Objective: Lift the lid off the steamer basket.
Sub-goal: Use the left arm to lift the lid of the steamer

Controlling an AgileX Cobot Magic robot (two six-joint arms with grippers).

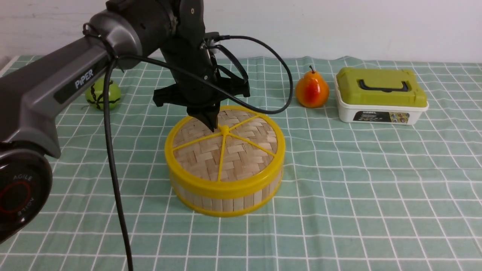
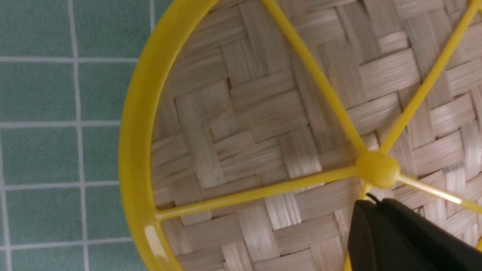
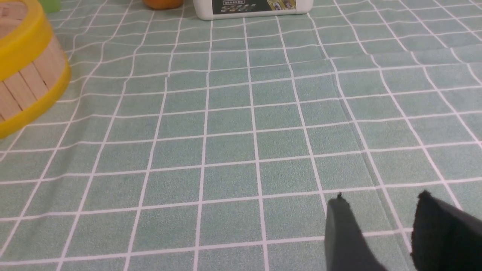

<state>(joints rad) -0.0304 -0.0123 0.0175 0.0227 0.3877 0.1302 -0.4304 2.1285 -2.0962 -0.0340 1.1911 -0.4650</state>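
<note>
Surface: you have a table under a green cloth [image 1: 357, 188] with a white grid, lightly creased.

Near, robot's right: your right gripper [image 3: 380, 214] shows only in its wrist view. Its two dark fingers [image 3: 340, 237] stand moderately apart over bare cloth, with nothing between them.

Centre: the steamer basket [image 1: 226, 203] stands upright on the cloth, slat wall between yellow rims. The lid [image 1: 229, 154] sits flat on it and closes it all round.

Tool: your left arm [image 1: 56, 94] reaches in from the robot's left and points your left gripper [image 1: 213, 126] down at a slant at the lid. The jaws are pressed together. The tip comes down on the woven top just beside the centre knob [image 1: 224, 130], not around it. The left wrist view confirms it: the black tip next to the yellow knob, over one spoke. You cannot tell whether the tip touches the weave or pinches the spoke.

Farther back: a green round fruit [image 1: 102, 94] on the left, a red-orange pear [image 1: 311, 90] right of centre, and just beside the pear a white box [image 1: 380, 113] with a green lid and black handle.

Room: a plain white wall [image 1: 339, 26] closes the table's far edge.
</note>
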